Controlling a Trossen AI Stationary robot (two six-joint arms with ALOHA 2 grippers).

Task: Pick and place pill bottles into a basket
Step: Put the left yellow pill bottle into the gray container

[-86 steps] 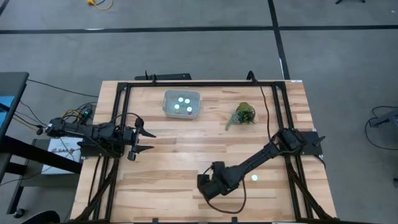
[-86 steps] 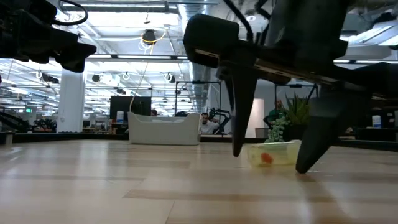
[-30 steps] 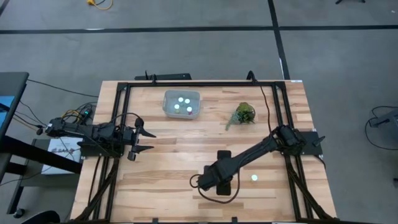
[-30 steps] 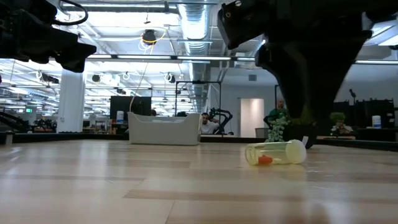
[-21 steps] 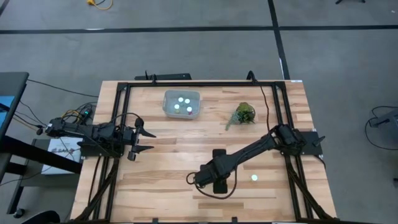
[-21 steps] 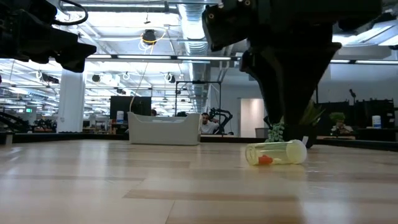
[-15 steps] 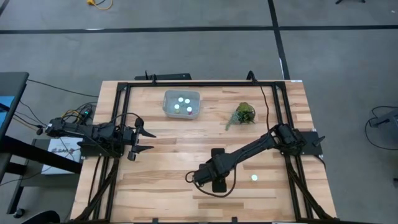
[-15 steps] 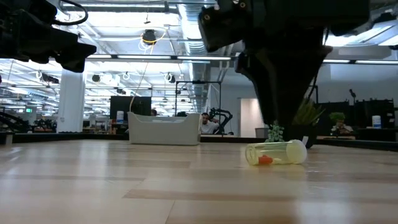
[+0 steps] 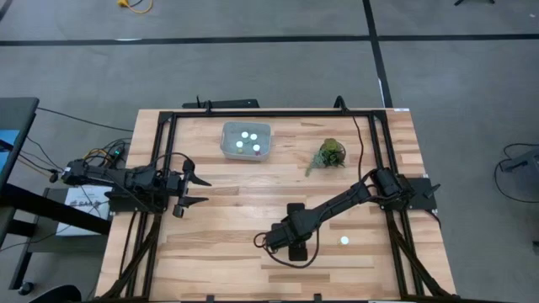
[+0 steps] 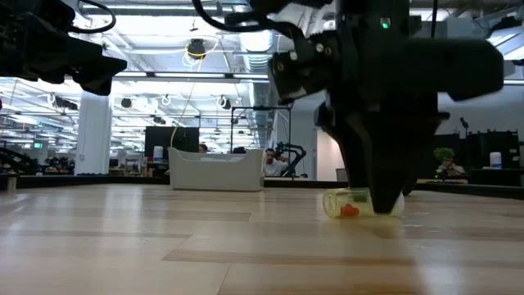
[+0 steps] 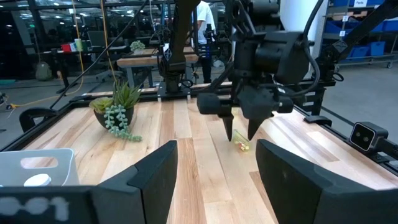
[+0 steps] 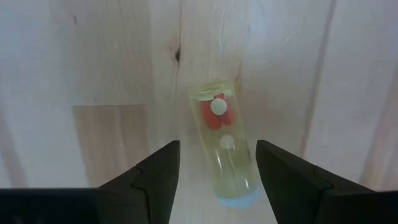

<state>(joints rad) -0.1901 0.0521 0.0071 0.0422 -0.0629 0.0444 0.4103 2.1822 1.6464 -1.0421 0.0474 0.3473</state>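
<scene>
A clear yellowish pill bottle with red and white pills lies on its side on the table. It also shows in the low view and the left wrist view. In the high view my right arm hides it. My right gripper is open and points down, one finger on each long side of the bottle. No touch shows. Another white cap sits on the table to its right. The pale basket holds four white caps. My left gripper is open and empty at the table's left edge.
A green leafy sprig lies right of the basket. Black frame rails run along the table's far, left and right sides. Bare wood lies between the basket and my right gripper. People show in the room beyond the table.
My right gripper has come down from above the lying bottle to near table level. In the low view its fingers now cover the bottle's cap end. The bottle has stayed where it was.
</scene>
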